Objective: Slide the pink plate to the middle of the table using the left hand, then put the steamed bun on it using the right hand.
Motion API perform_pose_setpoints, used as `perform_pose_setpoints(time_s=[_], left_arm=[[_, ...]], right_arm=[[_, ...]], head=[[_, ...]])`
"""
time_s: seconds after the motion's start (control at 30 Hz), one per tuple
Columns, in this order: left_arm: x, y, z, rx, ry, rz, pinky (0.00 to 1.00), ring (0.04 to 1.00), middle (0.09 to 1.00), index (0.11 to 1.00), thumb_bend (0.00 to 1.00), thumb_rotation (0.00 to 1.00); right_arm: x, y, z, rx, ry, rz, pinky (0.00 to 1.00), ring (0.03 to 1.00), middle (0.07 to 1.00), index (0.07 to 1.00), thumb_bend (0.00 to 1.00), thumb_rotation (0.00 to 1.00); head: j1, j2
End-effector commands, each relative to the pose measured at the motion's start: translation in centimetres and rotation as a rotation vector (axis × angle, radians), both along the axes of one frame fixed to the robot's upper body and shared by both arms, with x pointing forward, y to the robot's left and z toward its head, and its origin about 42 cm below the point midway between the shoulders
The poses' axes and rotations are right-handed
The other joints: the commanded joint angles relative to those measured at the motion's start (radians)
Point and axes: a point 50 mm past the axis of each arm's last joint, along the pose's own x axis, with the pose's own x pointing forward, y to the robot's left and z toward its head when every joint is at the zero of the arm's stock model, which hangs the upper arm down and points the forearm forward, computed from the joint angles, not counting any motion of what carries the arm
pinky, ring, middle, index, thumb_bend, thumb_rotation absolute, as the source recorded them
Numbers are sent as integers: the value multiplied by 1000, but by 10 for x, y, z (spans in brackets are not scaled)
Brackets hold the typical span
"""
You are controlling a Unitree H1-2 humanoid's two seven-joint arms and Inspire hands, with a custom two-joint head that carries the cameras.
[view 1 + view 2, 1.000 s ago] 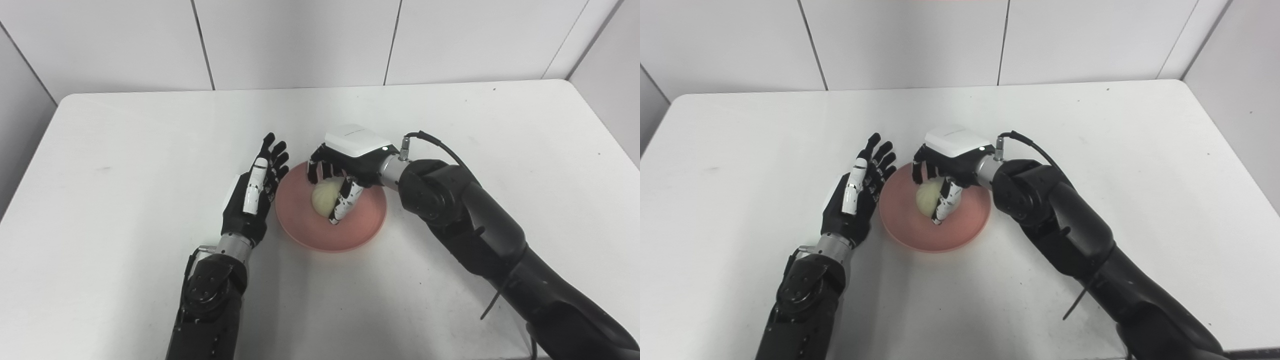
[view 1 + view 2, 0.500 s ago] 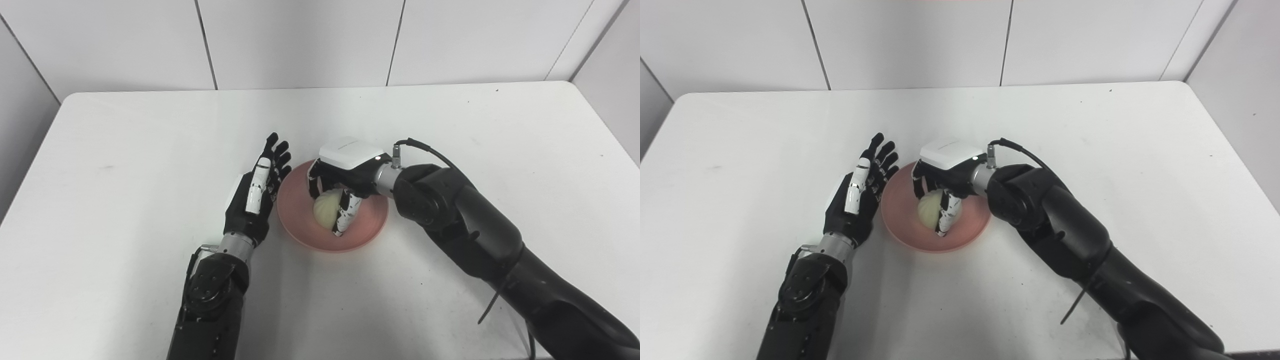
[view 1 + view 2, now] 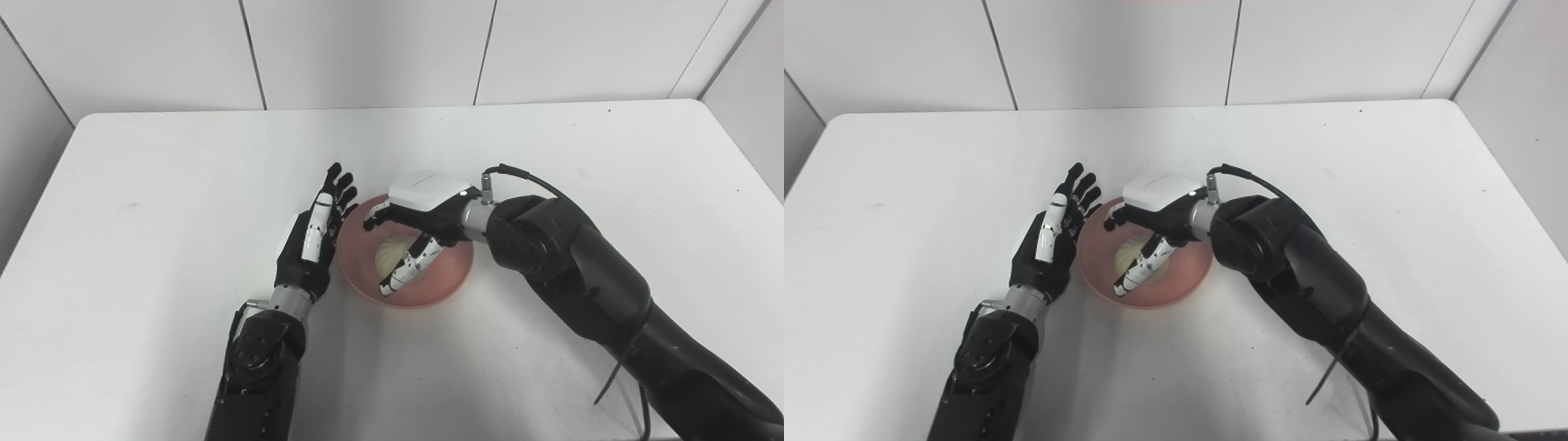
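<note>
I have the bun point(image 3: 390, 256) sitting in the pink plate point(image 3: 450, 278) near the middle of the surface point(image 3: 153, 184). My right hand point(image 3: 409, 236) is spread wide over it, holding nothing. I'd lift straight up, then draw back toward four o'clock without nudging the bun. My left hand point(image 3: 311, 242) stands flat and empty at the plate's nine o'clock.

Pink plate point(image 3: 450, 278), seemingly cream bun point(image 3: 392, 256), white table point(image 3: 153, 184)
</note>
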Motion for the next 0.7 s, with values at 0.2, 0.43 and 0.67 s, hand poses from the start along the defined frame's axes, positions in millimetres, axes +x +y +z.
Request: perform_pose_setpoints(time_s=[0.2, 0.43, 0.67], left_arm=[[-12, 2, -25, 23, 140, -8, 995, 998, 999, 990, 368, 1000], [-12, 3, -28, 24, 130, -7, 1000, 992, 987, 995, 360, 1000], [-14, 8, -28, 29, 144, 1, 984, 983, 979, 989, 377, 1000]], right_arm=[[-4, 0, 56, 65, -105, -18, 719, 823, 845, 826, 853, 715], [-7, -17, 73, 230, -194, -54, 661, 775, 816, 788, 841, 669], [-1, -53, 61, 518, -236, -238, 608, 718, 771, 814, 732, 886]], head=[[0, 0], [-3, -7], [-6, -15]])
